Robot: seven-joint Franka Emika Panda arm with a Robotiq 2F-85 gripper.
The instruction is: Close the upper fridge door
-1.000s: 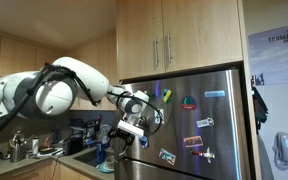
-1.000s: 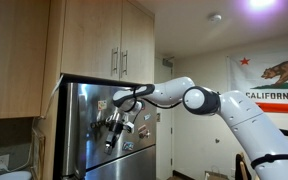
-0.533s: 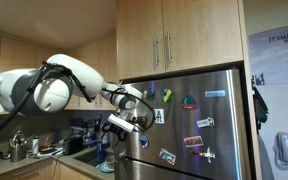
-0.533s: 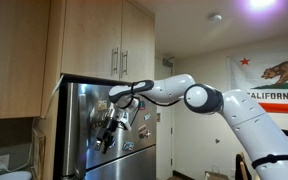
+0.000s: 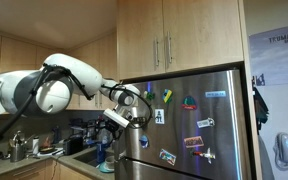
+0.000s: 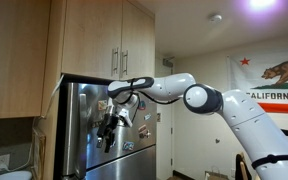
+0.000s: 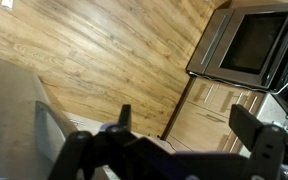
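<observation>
A white, round-jointed robot arm (image 5: pixel 54 90) is seen stretched from the left of the frame toward the centre. Its dark gripper (image 5: pixel 113 122) is held at the left edge of the large brushed stainless-steel upper fridge door (image 5: pixel 219 135), which is dotted with small colourful magnets. Light wooden cabinet doors with metal bar handles (image 5: pixel 162 50) are shown above.

Wooden cabinets (image 5: pixel 184 35) (image 6: pixel 104 40) with metal bar handles (image 5: pixel 162 50) are seen above the jaws in both exterior views. A bear flag (image 6: pixel 279 75) is hung on the white wall (image 6: pixel 199 50), well off to the side of the jaws. A bright ceiling light (image 6: pixel 259 4) is seen high above them. In the wrist view, a wood floor (image 7: pixel 104 60) is shown beyond the jaws.
</observation>
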